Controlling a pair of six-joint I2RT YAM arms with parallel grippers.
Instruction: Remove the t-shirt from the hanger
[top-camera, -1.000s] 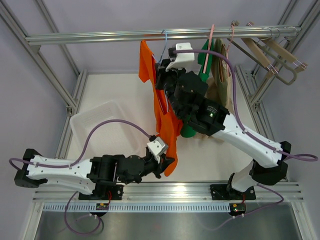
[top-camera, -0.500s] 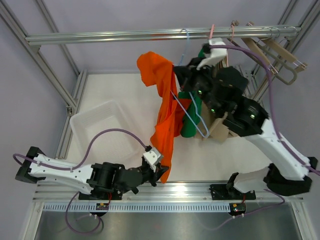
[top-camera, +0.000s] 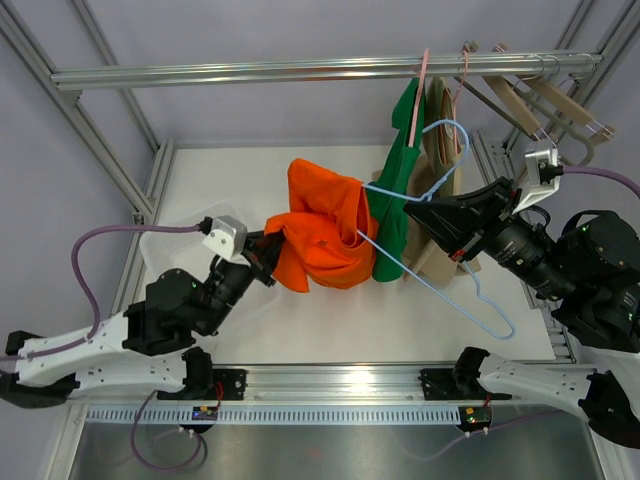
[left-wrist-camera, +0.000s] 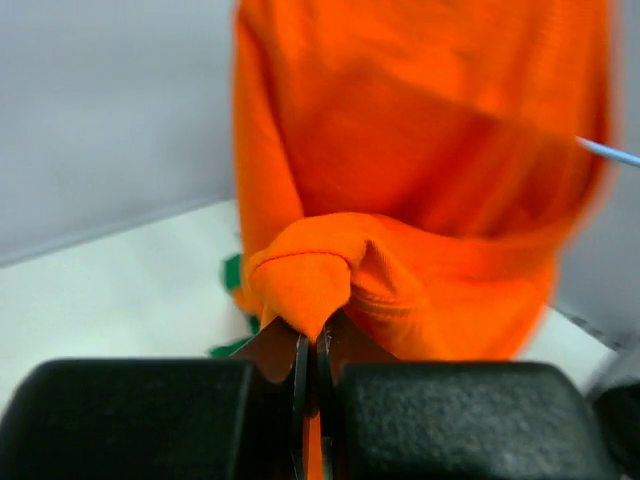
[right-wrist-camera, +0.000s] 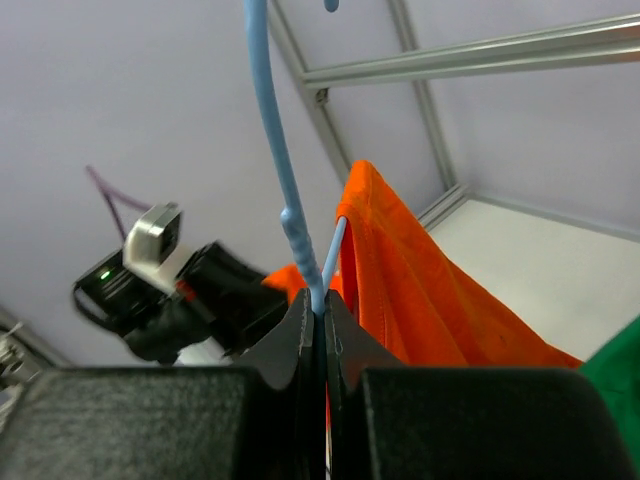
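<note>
The orange t-shirt (top-camera: 325, 235) hangs bunched in mid-air over the table's middle. My left gripper (top-camera: 272, 246) is shut on a fold of its hem, which fills the left wrist view (left-wrist-camera: 420, 150) above the closed jaws (left-wrist-camera: 310, 345). My right gripper (top-camera: 412, 203) is shut on the neck of the light-blue wire hanger (top-camera: 470, 290), held off the rail and tilted. The hanger's left end is inside the shirt. In the right wrist view the closed jaws (right-wrist-camera: 318, 305) pinch the blue wire (right-wrist-camera: 270, 120), with the shirt (right-wrist-camera: 410, 280) draped beside it.
A clear plastic bin (top-camera: 180, 235) sits at the left, under my left arm. A green garment (top-camera: 400, 190) on a pink hanger and a brown garment (top-camera: 442, 150) hang from the rail (top-camera: 250, 72). Wooden hangers (top-camera: 540, 100) hang at the far right.
My right gripper has taken the hanger off the rail and swung it right and down. My left gripper has moved from the near edge up and left, pulling the shirt sideways.
</note>
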